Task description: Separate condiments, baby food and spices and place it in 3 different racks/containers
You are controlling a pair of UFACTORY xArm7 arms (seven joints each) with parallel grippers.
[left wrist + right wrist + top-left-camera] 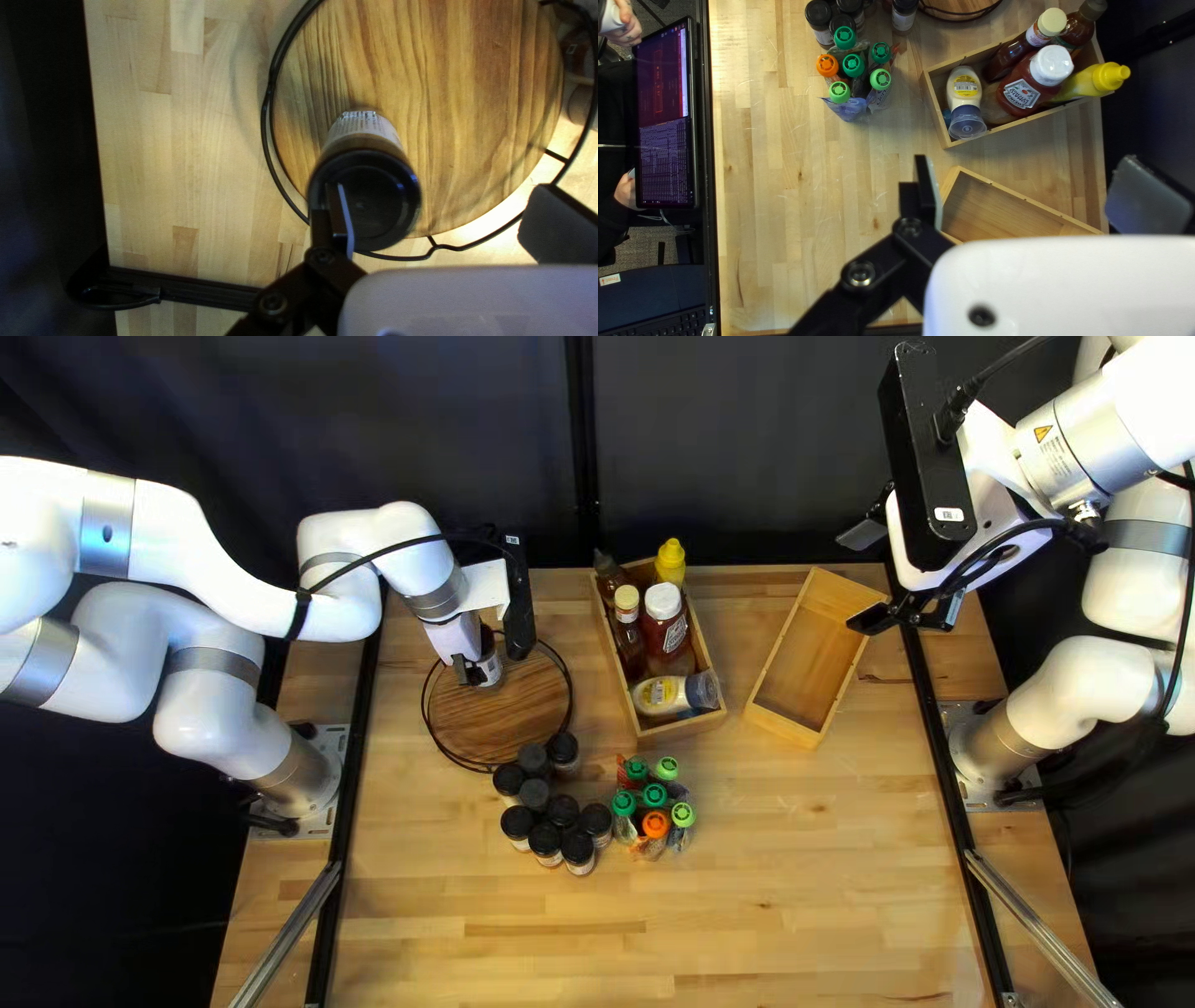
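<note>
Jar [374, 202] stands on the round rack [504, 716], top left view's centre-left, likely grouping spices, my left end effector [437, 200] and right end effector [1027, 171] open.

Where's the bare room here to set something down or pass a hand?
Widest: the table between the jars and pouches and its near edge. The plain wooden box is bare inside; a wedge separates it from the condiment box. The round rack is mostly bare around its jar. Crowded: the condiment box, and where jars meet pouches.
</note>
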